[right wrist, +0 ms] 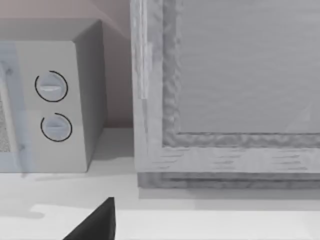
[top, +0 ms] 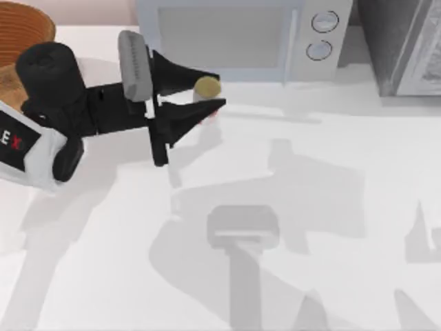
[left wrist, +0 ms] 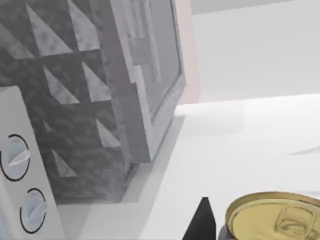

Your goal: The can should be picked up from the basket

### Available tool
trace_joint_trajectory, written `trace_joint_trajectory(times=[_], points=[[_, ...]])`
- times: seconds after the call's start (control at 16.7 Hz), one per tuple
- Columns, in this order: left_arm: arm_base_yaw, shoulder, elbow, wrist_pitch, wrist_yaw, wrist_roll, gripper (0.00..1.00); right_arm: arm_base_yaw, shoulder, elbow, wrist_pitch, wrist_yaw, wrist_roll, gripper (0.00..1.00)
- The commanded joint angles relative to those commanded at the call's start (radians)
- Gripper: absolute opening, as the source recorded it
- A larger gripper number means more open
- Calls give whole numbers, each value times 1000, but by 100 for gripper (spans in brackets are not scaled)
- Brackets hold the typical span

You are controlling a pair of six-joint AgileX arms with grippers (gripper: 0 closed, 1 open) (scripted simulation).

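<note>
Overhead, the left gripper [top: 207, 98] is gripping the can [top: 207, 87] between its two black, wedge-shaped fingers [top: 180, 72], which are closing on the tin's sides. The can is sitting in the grasp above the white table [top: 324, 165], well to the right of the basket [top: 27, 27] and just in front of the microwave [top: 241, 38]. Its round top is showing a shiny gold-yellow (a pull tab is visible in the left wrist view), and a red mark is peeking out beside the lower finger. The basket, a round woven bowl with an orange ribbed inside, is lying at the table's far left corner, partly covered by the left arm. The microwave is presenting a smooth pale box with two round dials [top: 322, 34]; beside it a grey, mottled cabinet [top: 403, 41] is standing at the far right. Most of the table's surface is lying smooth and open. The right gripper's dark fingertip [right wrist: 97, 222] is showing in the right wrist view, facing the cabinet; whether its fingers are apart or together cannot be told.
</note>
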Motion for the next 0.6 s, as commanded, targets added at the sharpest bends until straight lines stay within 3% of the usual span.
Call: trace_joint_trajectory(times=[0.6], points=[[-3,359,130,172,172,-50,0,0,0,0,0,0,0,100]])
